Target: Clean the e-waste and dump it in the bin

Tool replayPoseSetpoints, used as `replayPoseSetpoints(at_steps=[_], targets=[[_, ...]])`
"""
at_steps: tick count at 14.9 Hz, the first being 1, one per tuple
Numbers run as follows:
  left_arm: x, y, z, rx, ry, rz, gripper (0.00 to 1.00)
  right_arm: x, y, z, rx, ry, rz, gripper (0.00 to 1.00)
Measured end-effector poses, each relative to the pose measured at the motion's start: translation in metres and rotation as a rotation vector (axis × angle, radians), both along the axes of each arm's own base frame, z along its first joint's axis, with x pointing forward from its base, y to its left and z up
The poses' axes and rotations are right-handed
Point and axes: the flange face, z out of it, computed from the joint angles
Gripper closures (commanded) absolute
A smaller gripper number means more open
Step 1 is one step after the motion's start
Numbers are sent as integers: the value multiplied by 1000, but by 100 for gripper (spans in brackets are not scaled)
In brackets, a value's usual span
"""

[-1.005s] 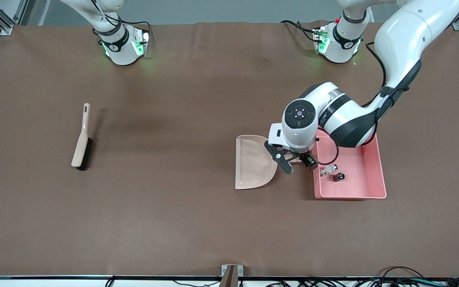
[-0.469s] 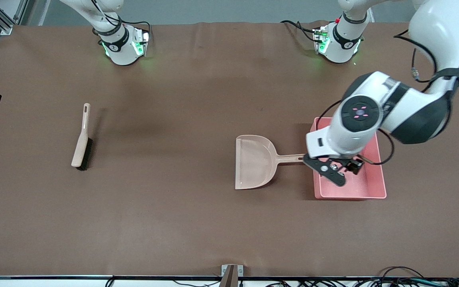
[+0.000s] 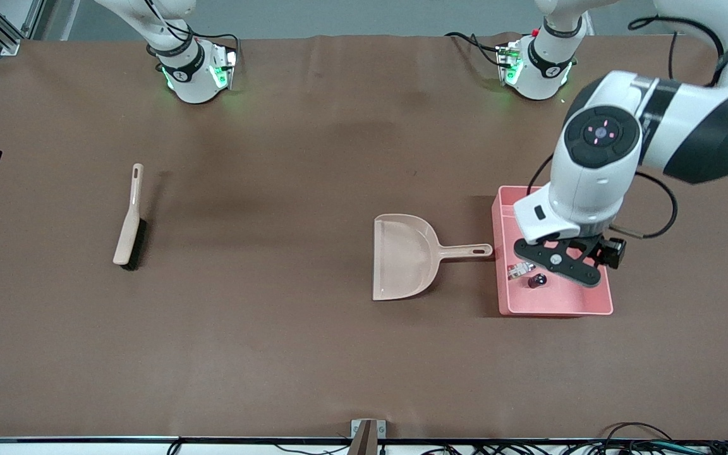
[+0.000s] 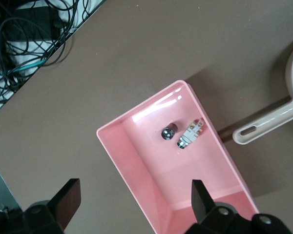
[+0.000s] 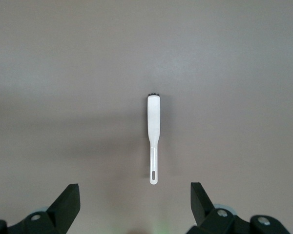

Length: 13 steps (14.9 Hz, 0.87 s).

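- A hand brush [image 3: 129, 221] with a beige handle and dark bristles lies flat on the brown desk [image 3: 275, 354] toward the right arm's end, well apart from everything else.
- The right wrist view looks straight down on that brush [image 5: 154, 136]. The right gripper [image 5: 132, 207] hangs in the air over it with its jaws spread wide and nothing between them. The two dark fingertips [image 5: 68, 202] show apart at the edge of that view.
- In the front view the right arm's base and lower links show, and a black part of its gripper shows at the left edge.
- A beige dustpan [image 3: 405, 256] rests flat on the desk near the middle, its scoop toward the right arm's end and its handle pointing at the bin. The scoop looks bare.
- The handle's tip lies just beside the bin's wall; whether they touch cannot be told.
- The pink bin [image 3: 598, 306] sits on the desk toward the left arm's end, beside the dustpan.
- Both pieces of e-waste lie inside the bin, on its floor, close to the wall that faces the dustpan.
- The white-grey part with the green end [image 3: 517, 271] and the dark round-looking block [image 3: 536, 280] lie just beside each other; the dark one is nearer to the front camera.
- The left wrist view shows the same pair in the bin [image 4: 136, 165]: the pale part [image 4: 190, 137] and the dark block [image 4: 167, 131], side by side.
- The left gripper [image 3: 563, 260] hovers over the bin, jaws wide apart and empty, with one finger [image 4: 200, 197] over the bin's floor.
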Motion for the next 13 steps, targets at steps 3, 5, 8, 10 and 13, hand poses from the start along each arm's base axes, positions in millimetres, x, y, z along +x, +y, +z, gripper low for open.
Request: replayPoseSetpoints(at_steps=[3,5,8,10,13], targets=[[-7,31,37,-110,-1,145,0,0,0,0,0,-2,-1,0],[-12,61,62,-191,-4,241,0,0,0,1,-1,-4,0,0],[-30,93,88,-255,-13,331,0,0,1,2,-1,-5,13,0],[-48,108,95,-288,-3,383,0,-1,1,3,0,-6,26,0],[-77,126,99,-305,12,427,0,-1,-1,3,0,-5,42,0]])
